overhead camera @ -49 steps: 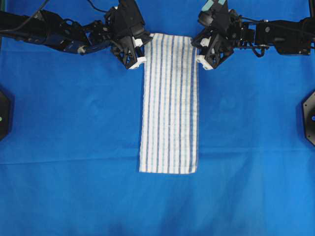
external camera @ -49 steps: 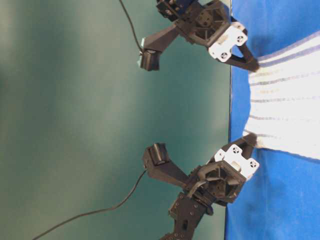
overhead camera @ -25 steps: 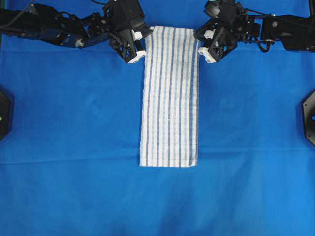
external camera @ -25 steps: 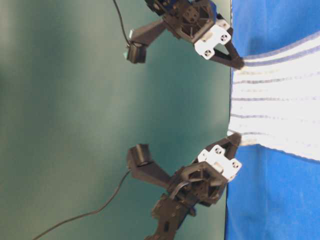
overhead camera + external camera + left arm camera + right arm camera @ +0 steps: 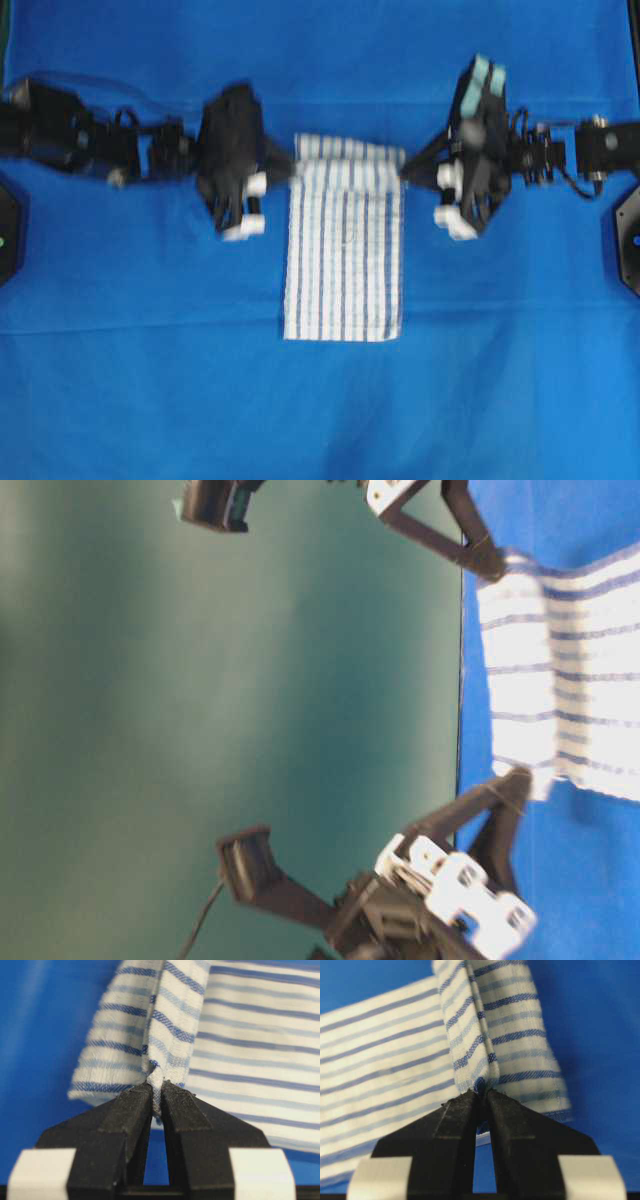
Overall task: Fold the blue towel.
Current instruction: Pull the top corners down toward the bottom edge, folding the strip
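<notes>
The blue towel, white with thin blue stripes, lies as a long strip on the table; its far end is lifted and carried over the lower part. My left gripper is shut on the towel's far left corner. My right gripper is shut on the far right corner. In the table-level view the lifted towel edge hangs stretched between the left gripper and the right gripper. The near end of the towel lies flat.
The plain blue table covering spreads all around the towel. Black fixtures sit at the table's left edge and right edge. A dark green wall stands behind the table.
Both grippers have moved toward the near side with the towel's far corners held, lifting that end and bringing it over the lower part. The visible strip is shorter.
</notes>
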Robot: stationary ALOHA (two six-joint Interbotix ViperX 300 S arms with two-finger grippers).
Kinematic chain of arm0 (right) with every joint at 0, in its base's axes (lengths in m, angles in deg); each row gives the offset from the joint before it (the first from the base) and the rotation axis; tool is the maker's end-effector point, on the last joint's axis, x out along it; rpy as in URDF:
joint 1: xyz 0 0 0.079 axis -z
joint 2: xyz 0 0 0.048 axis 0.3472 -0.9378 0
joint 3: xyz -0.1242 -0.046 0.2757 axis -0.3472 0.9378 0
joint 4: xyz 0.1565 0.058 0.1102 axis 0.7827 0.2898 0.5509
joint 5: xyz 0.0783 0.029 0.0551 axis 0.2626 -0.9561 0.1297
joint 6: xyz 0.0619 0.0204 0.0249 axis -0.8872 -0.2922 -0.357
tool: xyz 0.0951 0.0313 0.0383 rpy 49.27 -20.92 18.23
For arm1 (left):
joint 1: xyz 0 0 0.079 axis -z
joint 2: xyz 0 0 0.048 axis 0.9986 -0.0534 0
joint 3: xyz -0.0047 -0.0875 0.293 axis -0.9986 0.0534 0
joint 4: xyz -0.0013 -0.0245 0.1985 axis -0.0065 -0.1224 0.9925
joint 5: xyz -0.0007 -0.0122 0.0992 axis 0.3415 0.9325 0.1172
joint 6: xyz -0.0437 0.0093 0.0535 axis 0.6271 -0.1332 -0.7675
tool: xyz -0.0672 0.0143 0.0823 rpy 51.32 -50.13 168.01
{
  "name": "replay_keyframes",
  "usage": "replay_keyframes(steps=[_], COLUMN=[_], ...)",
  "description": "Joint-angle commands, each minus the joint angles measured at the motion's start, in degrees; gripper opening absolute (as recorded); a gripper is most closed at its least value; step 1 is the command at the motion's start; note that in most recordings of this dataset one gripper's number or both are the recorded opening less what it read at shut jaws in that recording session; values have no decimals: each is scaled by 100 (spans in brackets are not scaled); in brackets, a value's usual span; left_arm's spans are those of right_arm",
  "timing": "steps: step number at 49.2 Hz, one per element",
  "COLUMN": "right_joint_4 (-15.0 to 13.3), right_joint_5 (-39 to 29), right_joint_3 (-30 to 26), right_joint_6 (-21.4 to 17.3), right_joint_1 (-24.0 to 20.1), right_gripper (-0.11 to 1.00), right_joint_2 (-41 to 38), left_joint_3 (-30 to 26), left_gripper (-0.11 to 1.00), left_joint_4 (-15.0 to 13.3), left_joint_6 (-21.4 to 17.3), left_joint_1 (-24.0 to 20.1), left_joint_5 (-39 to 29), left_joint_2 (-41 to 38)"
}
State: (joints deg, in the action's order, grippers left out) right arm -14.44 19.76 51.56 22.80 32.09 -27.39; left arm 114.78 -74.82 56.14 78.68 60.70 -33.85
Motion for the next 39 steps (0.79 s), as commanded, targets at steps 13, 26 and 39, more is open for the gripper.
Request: replay_keyframes(steps=[13, 26, 39], right_joint_4=[615, 879, 888], right_joint_5=[-97, -167, -132], right_joint_3=[-26, -141, -193], right_joint_6=[0, 0, 0], right_joint_1=[-1257, -1811, -1872], right_gripper=[10, 10, 10], right_joint_2=[18, -237, -563], left_joint_3=[114, 105, 62], left_gripper=[4, 4, 4], left_joint_4=[0, 0, 0], left_joint_6=[712, 1169, 1222], left_joint_1=[1257, 1898, 2004], left_joint_5=[9, -167, -220], left_joint_2=[123, 88, 35])
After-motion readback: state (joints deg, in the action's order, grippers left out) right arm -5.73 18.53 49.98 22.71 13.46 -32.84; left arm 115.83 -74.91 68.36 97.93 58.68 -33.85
